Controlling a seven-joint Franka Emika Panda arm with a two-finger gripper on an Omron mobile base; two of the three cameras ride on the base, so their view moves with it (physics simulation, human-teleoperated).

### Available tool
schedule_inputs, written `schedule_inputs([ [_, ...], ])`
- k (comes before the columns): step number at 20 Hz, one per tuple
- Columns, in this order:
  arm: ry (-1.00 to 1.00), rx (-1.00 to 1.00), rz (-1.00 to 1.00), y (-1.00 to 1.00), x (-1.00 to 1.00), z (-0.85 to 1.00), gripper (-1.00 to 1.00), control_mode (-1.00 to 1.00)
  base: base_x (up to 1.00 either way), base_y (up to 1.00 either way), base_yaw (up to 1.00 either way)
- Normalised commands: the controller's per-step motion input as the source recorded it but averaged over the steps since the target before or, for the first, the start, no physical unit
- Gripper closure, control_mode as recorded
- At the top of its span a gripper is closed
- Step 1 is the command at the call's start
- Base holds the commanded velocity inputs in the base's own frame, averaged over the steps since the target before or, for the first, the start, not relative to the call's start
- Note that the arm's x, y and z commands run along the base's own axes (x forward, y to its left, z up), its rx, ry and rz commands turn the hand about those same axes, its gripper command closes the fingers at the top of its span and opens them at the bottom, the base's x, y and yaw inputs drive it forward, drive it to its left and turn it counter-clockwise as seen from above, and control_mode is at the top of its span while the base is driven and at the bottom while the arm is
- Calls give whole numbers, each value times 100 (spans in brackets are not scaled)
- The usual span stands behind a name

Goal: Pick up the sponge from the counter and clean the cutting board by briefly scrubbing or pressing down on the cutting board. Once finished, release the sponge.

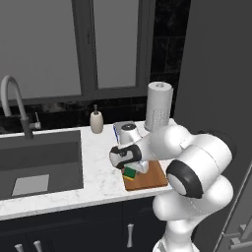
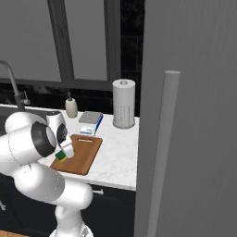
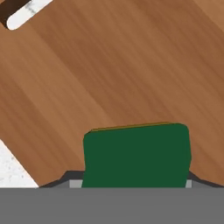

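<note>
The brown wooden cutting board (image 1: 152, 180) (image 2: 85, 152) (image 3: 109, 65) lies on the white marble counter (image 1: 101, 172) (image 2: 118, 157), its slot handle (image 3: 24, 13) at the far short end. My gripper (image 1: 131, 170) (image 2: 63, 152) (image 3: 136, 180) is shut on the sponge (image 1: 130, 173) (image 2: 61, 157) (image 3: 138, 153), whose dark green top faces the hand camera with a thin yellow edge behind it. The sponge hangs low over the board's near left part, close to its edge. Whether it touches the wood I cannot tell. The fingers are mostly hidden behind the sponge.
A grey-and-white box (image 2: 90, 121) sits just behind the board. A paper towel roll (image 1: 159, 106) (image 2: 123, 103) and a soap bottle (image 1: 96, 121) stand at the back. The dark sink (image 1: 39, 165) with its faucet (image 1: 15, 103) lies to the left. A tall dark cabinet (image 2: 190, 115) bounds the right.
</note>
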Motion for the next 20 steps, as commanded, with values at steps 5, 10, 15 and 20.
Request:
schedule_inputs([
  [5,0,0,0,-3,40,-10,100,-100,0,0,0],
  [10,-1,0,-3,0,46,-24,100,-100,0,0,0],
  [15,0,0,-6,0,53,-19,100,-100,0,0,0],
  [20,0,0,-5,-4,52,-2,100,-100,0,0,0],
])
